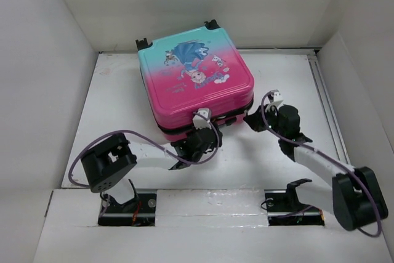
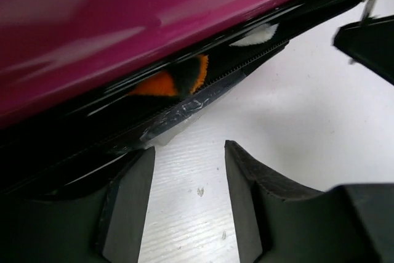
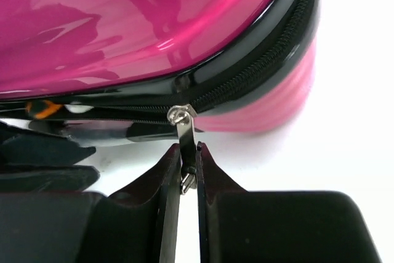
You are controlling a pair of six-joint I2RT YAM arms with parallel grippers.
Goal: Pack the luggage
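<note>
- Right gripper: the dark, wedge-shaped pads are nearly together and pinch the flat metal zipper pull, which stands upright between them
- Left gripper: matte black fingers stand apart with nothing between them, only bare table below; the tips sit just beside the case's near edge
- Luggage: glossy hard shell, teal fading to pink, rounded corners; it lies flat with the printed side up at the far middle of the white table, black wheels on the far side
- Zip: black toothed track along the seam, closed round the corner to the right of the slider, gaping to its left
- Partly hidden: an orange-and-black fuzzy item and a white fuzzy patch show in the gap; what they belong to cannot be told
- Left arm: forearm lies low and reaches right towards the near edge
- Right arm: elbow out right, forearm angled in to the near right corner
</note>
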